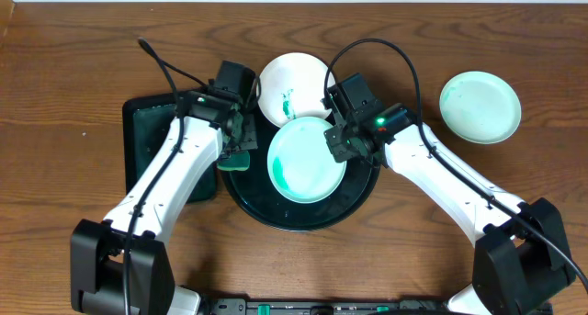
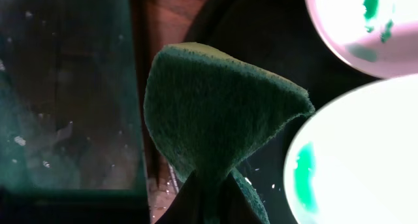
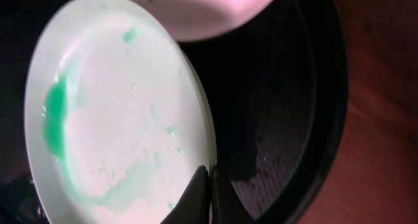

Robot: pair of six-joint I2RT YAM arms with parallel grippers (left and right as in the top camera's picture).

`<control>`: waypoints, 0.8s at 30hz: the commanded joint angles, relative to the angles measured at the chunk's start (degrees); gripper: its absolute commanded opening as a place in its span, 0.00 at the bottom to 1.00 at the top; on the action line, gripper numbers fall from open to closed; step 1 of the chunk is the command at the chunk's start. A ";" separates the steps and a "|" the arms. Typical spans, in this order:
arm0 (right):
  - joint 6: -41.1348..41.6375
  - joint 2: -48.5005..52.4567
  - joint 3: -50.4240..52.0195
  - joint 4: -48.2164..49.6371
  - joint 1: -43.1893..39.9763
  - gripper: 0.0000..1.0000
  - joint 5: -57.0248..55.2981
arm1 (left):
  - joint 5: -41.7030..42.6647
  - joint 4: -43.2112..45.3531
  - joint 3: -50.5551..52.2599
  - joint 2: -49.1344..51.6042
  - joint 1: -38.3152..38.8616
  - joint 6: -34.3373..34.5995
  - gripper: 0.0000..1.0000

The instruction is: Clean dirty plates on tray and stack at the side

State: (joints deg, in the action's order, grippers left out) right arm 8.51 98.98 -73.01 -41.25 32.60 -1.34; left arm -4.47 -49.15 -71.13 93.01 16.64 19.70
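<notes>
The left gripper (image 1: 235, 124) is closed on a green sponge (image 2: 215, 119), at the left rim of the round tray (image 1: 363, 191). The right gripper (image 3: 209, 179) pinches the rim of the smeared plate (image 1: 303, 163) at the frame's middle. 1 white plate (image 1: 289, 85) sits just above it. 1 mint plate (image 1: 480, 106) lies at the upper right, off the tray.

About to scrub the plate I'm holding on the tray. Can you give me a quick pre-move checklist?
1. Left tool gripping the sponge: ok.
2. Right tool pinching the mint plate's rim: ok.
3. Sponge over the mint plate: not ok, it hangs at the tray's left rim.
4. Mint plate clean: not ok, teal smear on it.
5. White plate clean: not ok, teal smears.
6. Side plate on the table clean: cannot tell.
</notes>
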 commanded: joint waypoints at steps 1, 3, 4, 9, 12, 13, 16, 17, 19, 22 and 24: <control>0.96 0.22 -0.26 -1.99 0.35 0.01 -1.44 | -0.07 -0.28 -1.31 0.42 -0.61 0.74 0.07; 1.84 0.37 -0.24 -3.39 0.50 0.01 -2.03 | -0.07 -0.24 -1.31 0.42 -0.61 0.76 0.07; 2.16 0.44 -0.15 -3.80 0.52 0.01 -2.54 | -0.07 -0.22 -1.31 0.42 -0.61 0.76 0.07; 5.11 0.52 1.33 -4.85 0.52 0.01 -1.66 | -0.07 -0.17 -1.31 0.42 -0.61 0.74 0.07; 8.31 0.57 3.96 -4.09 0.50 0.01 -1.16 | -0.07 -0.17 -1.31 0.42 -0.61 0.74 0.07; 9.11 0.57 5.05 -3.50 0.50 0.01 -1.14 | -0.09 -0.15 -1.31 0.42 -0.61 0.74 0.07; 11.43 0.68 8.48 -1.57 0.50 0.01 -0.11 | -0.07 -0.15 -1.31 0.42 -0.61 0.74 0.07; 11.52 0.68 9.60 -0.70 0.50 0.01 0.79 | -0.07 -0.17 -1.31 0.42 -0.61 0.74 0.07; 12.28 0.68 11.54 1.07 0.50 0.01 1.49 | -0.07 -0.22 -1.31 0.42 -0.61 0.74 0.07; 13.18 0.68 12.74 2.32 0.50 0.01 1.79 | -0.07 -0.22 -1.31 0.42 -0.61 0.74 0.07; 13.77 0.68 12.81 2.25 0.50 0.09 3.04 | -0.07 -0.24 -1.31 0.42 -0.61 0.74 0.07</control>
State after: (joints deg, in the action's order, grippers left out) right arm 20.10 99.00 -60.29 -39.35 32.71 -0.19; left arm -4.45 -49.15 -71.13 93.01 16.19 19.73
